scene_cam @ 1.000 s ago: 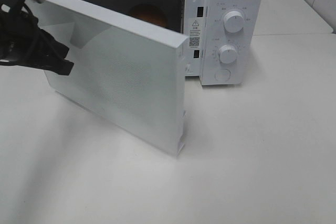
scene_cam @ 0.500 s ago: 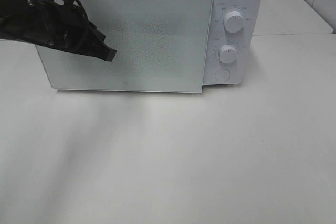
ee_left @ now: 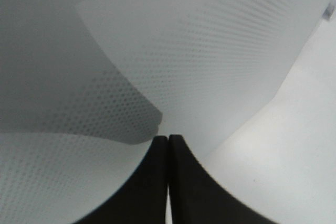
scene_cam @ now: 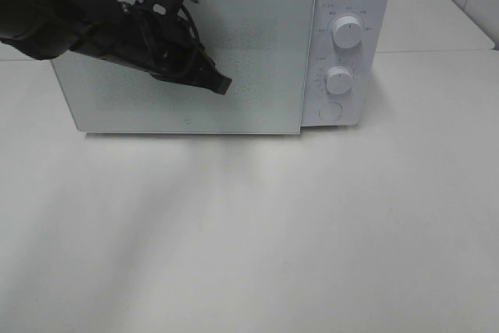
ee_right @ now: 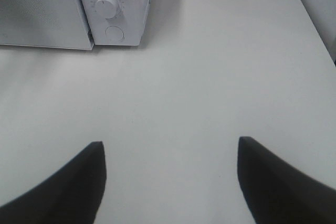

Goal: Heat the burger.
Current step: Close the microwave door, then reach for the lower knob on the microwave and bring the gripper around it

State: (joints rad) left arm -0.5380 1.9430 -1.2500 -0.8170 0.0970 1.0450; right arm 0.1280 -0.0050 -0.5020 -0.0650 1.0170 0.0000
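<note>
The burger is hidden; the white microwave (scene_cam: 366, 5) has its door (scene_cam: 265, 52) nearly closed over it. My left gripper (scene_cam: 223, 84) is shut, black fingers pressed together, with its tip over the middle of the door front. In the left wrist view the left gripper (ee_left: 168, 140) points at the dotted door panel (ee_left: 210, 51) from very near; whether it touches I cannot tell. My right gripper (ee_right: 170, 150) is open with nothing between its fingers, above bare table in front of the microwave (ee_right: 126, 3).
The microwave's control panel carries an upper knob (scene_cam: 347, 31), a lower knob (scene_cam: 338, 80) and a round button (scene_cam: 331, 111). The white table (scene_cam: 312, 232) stretches in front. A table edge and a tiled wall lie at the back right.
The microwave door has swung from partly open to nearly closed, hiding the burger. My left arm has moved right across the door front. The right gripper has stayed open.
</note>
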